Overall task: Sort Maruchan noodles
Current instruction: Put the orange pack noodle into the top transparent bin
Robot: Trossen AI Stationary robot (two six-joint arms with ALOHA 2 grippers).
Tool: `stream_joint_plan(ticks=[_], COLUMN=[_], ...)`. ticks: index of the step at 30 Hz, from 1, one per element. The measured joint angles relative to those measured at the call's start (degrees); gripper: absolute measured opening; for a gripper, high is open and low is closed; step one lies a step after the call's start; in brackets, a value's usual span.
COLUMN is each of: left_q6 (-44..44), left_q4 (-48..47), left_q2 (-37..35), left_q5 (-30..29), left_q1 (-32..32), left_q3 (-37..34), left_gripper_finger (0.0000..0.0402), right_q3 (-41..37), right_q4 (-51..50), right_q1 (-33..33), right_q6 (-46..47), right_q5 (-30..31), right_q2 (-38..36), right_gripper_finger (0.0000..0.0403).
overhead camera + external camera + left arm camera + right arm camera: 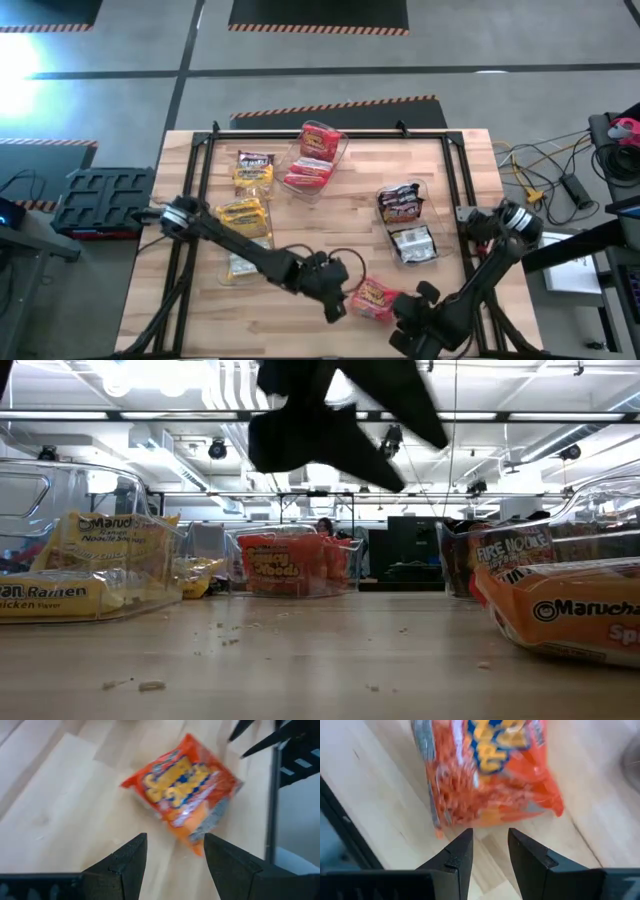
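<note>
Left gripper (338, 298) hovers near the front edge of the worktop, just left of an orange packet (372, 296). In the left wrist view its fingers (125, 865) stand spread, with nothing between them; the packet (182, 795) lies just ahead of the tips. Right gripper (405, 300) sits at the packet's other side, near the front edge. In the right wrist view its fingers (457, 857) stand a narrow gap apart, empty, with the packet (490, 775) just beyond the tips. The left arm reaches in low from the left edge, the right arm from the right edge, and both wrists angle toward the packet.

The packet is flat, square, crinkly plastic, orange with yellow print, and lies directly on the wood.

The worktop (330, 215) is pale wood planking inside a black metal frame. The low view shows crumbs on it.

Four clear plastic bins stand on it:
- near the back edge, centre: bin (316, 160) with red packets;
- left of that one: bin (253, 172) with yellow packets;
- toward the left edge: bin (245, 235) with yellow packets;
- toward the right edge: bin (408, 222) with dark packets.

The floor around is grey with striped hazard tape. Cables lie beyond the right edge. The low view shows an open hall with ceiling lights and ducting.
</note>
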Motion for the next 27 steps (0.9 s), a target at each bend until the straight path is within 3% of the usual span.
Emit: stream_joint_plan(ticks=[5, 10, 13, 18, 27], left_q6=[0.27, -3.5, -7.86, -12.95, -13.96], left_q4=[7.41, 37.13, 50.38, 51.7, 56.75], left_q2=[-3.36, -4.6, -4.24, -2.95, -0.98], left_q5=[2.22, 15.09, 17.43, 17.41, 18.71], left_q1=[2.64, 5.64, 7.24, 8.65, 8.69], left_q3=[-7.81, -20.87, -27.09, -32.52, -32.14], left_gripper_finger=[0.018, 0.018, 0.018, 0.018, 0.018], right_q3=[-6.76, -18.49, -24.67, -30.31, -32.32], right_q4=[8.43, 26.55, 37.0, 42.11, 42.36], right_q1=[0.01, -0.01, 0.0, 0.0, -0.04], right_q6=[5.86, 10.66, 12.73, 14.72, 17.55], right_q5=[1.95, 2.67, 3.42, 3.76, 3.14], right_q2=[-6.0, -11.13, -13.51, -15.51, -14.7], right_gripper_finger=[0.0106, 0.0098, 0.0095, 0.0103, 0.0103])
